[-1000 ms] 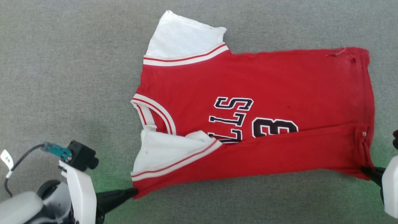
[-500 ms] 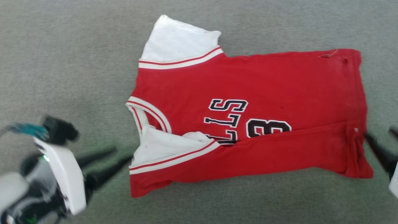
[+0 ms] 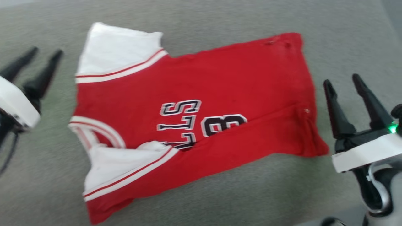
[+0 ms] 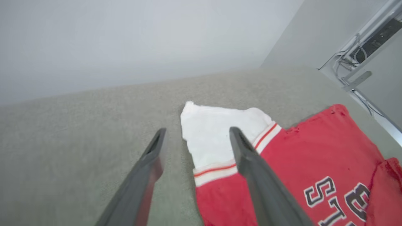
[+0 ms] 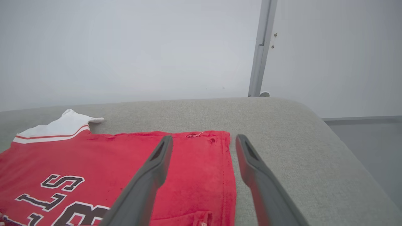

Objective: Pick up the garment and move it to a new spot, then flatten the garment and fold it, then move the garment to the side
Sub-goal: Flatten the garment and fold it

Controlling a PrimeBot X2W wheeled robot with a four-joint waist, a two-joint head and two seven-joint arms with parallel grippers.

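Lying half-folded on the soft grey worktop (image 3: pixel 220 194), the red cloth jersey with white sleeves (image 3: pixel 204 94) sits between the dark left tool (image 3: pixel 45 51) and right tool (image 3: pixel 340 79), both wide open and empty, which I think must next grab its far edge.

Your tabletop (image 3: pixel 238 201) is covered in grey, felt-like cloth, and in the right wrist view you can see it end in a rounded corner. Lying directly on it is the garment (image 3: pixel 226 78): red, spread flat, neck end toward the robot's left, its near long edge folded over part of the black lettering.
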